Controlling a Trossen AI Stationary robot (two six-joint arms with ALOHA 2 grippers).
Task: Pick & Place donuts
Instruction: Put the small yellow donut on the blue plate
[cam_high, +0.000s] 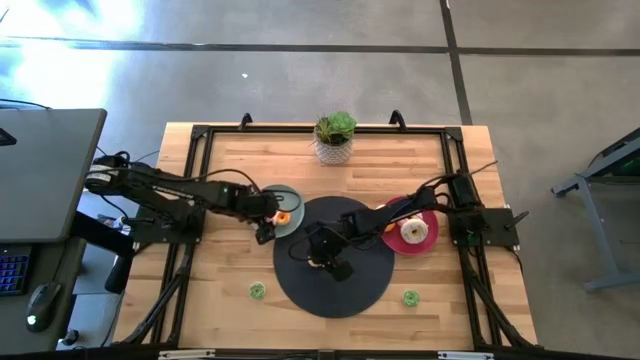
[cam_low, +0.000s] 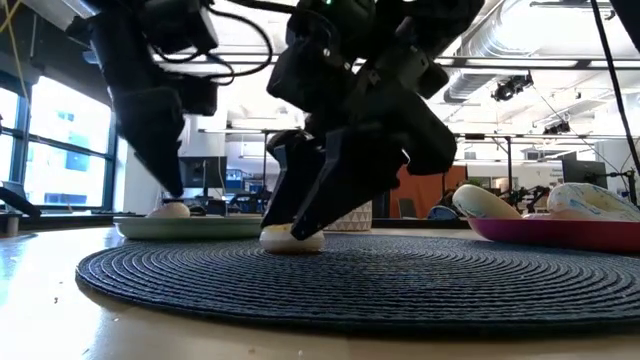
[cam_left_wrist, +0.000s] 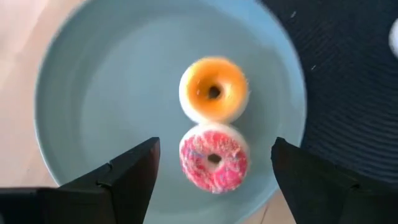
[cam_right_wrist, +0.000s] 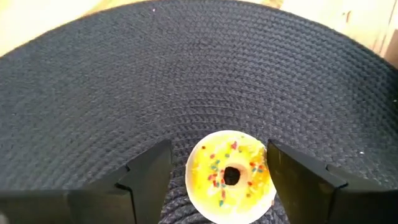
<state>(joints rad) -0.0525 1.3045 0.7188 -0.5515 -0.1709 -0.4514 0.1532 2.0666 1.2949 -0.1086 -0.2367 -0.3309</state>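
From overhead, the right gripper (cam_high: 322, 256) covers most of the yellow sprinkled donut (cam_right_wrist: 231, 176) on the black mat (cam_high: 360, 285), so you can see only an edge of it there. The grey-green plate (cam_left_wrist: 93, 93) runs past the left wrist picture's edges. You can't tell the frosting on the two small green donuts (cam_high: 257, 290) near the table's front.

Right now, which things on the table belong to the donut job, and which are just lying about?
Job: yellow donut between the open right pincer; orange donut and pink donut on the grey plate under the open left pincer; two green donuts; red plate.
Lying about: potted plant.
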